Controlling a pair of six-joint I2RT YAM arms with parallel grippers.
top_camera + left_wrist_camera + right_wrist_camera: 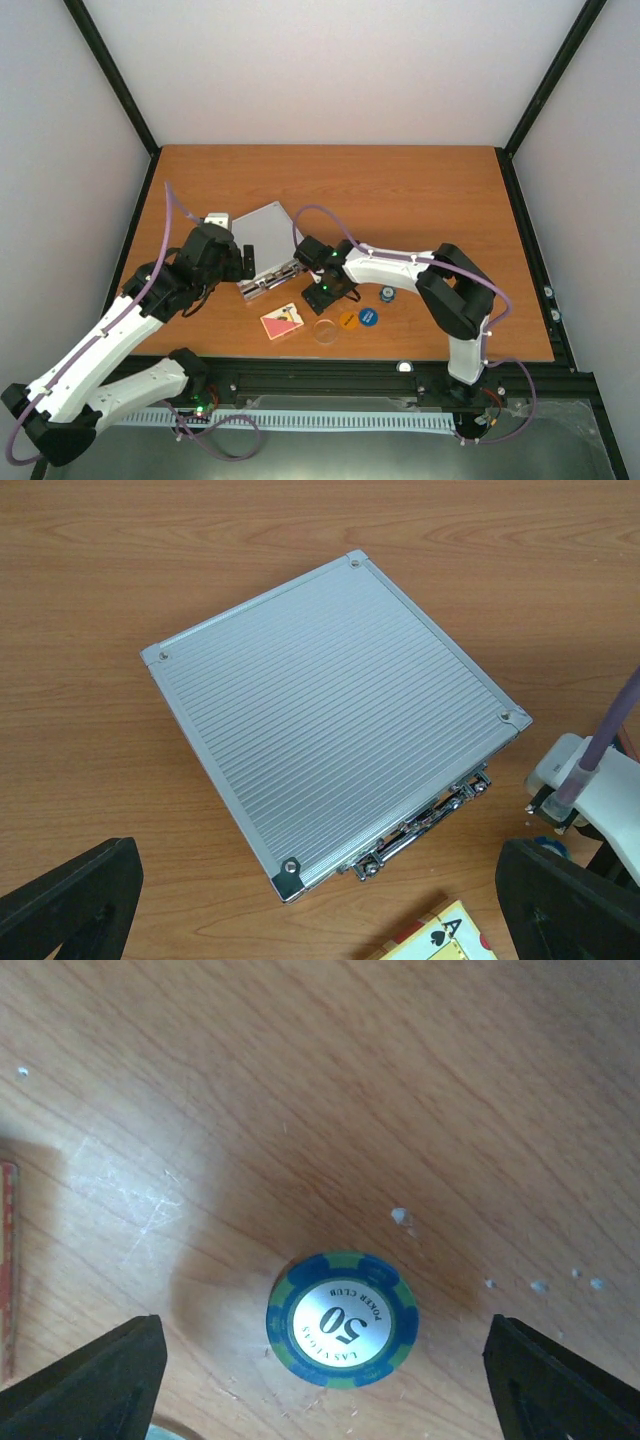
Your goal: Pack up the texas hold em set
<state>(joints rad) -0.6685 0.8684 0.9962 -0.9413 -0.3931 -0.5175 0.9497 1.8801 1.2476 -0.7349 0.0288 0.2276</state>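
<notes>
Case (262, 235) shut, skewed, handle edge facing near side; left end effector (320, 910), right end effector (320, 1385) apart

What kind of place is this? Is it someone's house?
Probably a robot test booth, not a house: a left arm and right arm bolted at the table edge, plain white walls, and a black frame around it.

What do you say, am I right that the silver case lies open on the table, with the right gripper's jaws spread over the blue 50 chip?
Not quite. The silver case lies closed on the table, lid down flat, as the left wrist view shows. The rest holds: in the right wrist view the right gripper has its jaws spread over the blue 50 chip.
</notes>
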